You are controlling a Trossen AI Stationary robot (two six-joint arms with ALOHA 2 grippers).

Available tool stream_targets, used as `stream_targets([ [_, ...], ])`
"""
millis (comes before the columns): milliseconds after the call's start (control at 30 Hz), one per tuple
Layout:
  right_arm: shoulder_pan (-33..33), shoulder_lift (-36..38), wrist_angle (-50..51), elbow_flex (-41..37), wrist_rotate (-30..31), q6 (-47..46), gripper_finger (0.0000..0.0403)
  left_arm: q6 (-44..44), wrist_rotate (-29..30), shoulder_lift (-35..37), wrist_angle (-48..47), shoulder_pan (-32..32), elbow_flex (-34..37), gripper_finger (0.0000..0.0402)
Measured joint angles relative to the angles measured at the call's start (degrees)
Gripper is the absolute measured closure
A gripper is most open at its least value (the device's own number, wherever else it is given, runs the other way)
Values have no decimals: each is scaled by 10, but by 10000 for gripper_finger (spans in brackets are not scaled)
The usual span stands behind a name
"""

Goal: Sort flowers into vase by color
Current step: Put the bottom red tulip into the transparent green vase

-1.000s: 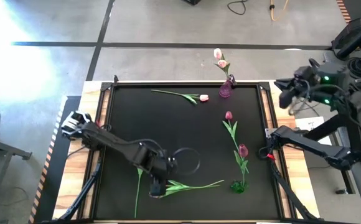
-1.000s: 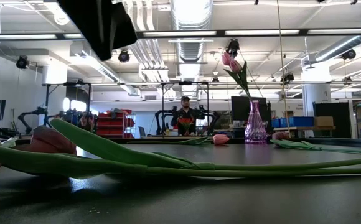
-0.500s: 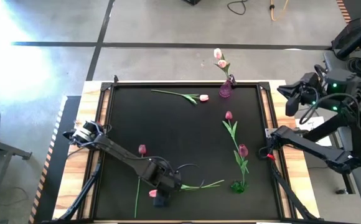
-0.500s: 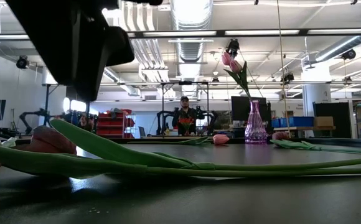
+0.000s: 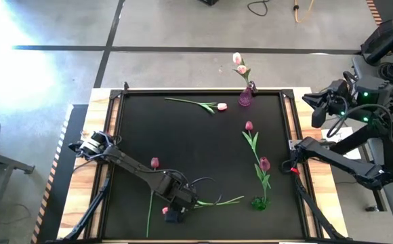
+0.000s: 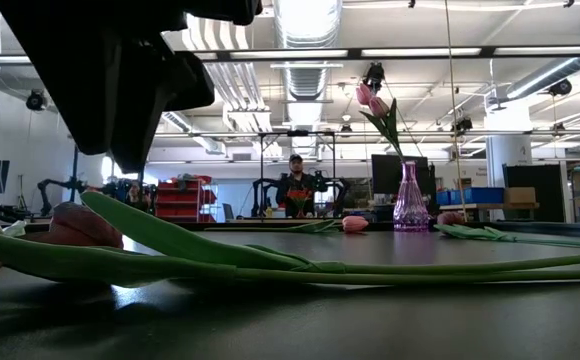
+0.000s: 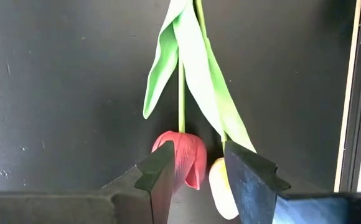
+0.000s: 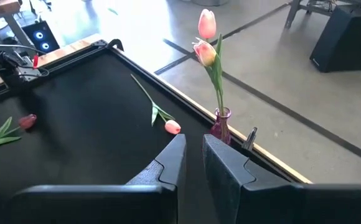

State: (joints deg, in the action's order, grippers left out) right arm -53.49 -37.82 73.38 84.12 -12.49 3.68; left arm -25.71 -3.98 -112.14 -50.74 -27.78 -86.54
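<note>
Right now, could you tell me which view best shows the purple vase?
The right wrist view: the purple vase stands mostly unobstructed at the table's edge, holding two pink tulips. The low view shows it small and far off; the high view, tiny from above; the left wrist view, not at all.

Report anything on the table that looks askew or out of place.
The green vase near the front edge stands upright with one dark tulip in it, but another lies flat on the mat behind it. The purple vase at the back edge stands upright with its pink pair.

left gripper (image 5: 174,215) low, fingers parted; right gripper (image 8: 193,163) raised, fingers nearly together
</note>
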Motion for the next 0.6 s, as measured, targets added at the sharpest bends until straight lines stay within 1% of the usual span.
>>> stream_targets([
  [400, 0, 0, 0, 0, 0, -1, 353, 55, 6, -32, 14, 5, 0, 276],
  [600, 0, 0, 0, 0, 1, -1, 353, 63, 5, -56, 25, 7, 0, 294],
])
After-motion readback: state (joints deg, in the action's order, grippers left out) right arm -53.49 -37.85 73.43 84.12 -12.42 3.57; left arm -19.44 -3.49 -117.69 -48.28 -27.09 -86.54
